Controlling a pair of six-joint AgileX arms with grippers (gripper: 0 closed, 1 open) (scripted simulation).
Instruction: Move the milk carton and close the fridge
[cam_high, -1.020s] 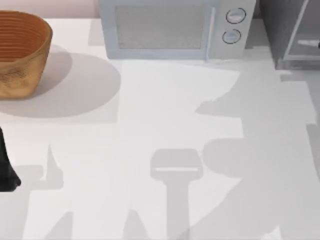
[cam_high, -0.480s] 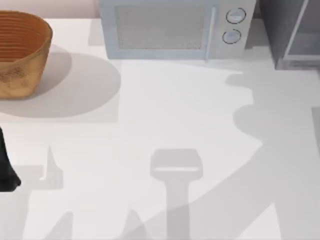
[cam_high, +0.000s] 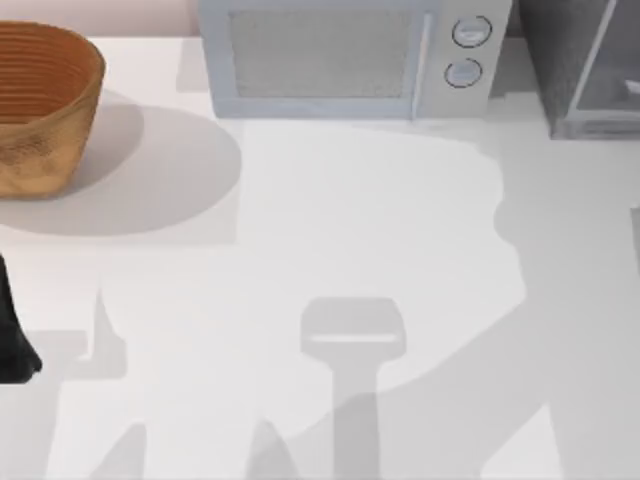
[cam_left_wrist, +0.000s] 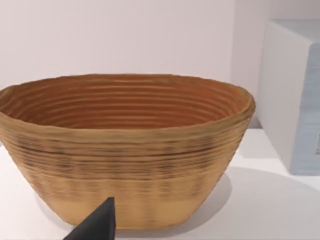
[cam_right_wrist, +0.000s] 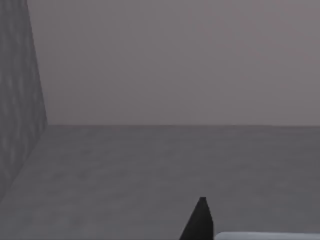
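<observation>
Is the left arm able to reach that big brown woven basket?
Probably yes. The left arm sits at the table's left edge, near the round brown woven basket, and just bare white table lies between them.

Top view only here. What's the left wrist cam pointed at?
Observer: The left gripper faces the basket side-on from low down, with the microwave beside the basket.
Operator: And the right wrist cam?
Observer: The right gripper faces a plain grey floor and back wall, with a speckled dark-grey wall to one side. It looks like the inside of the fridge.
</observation>
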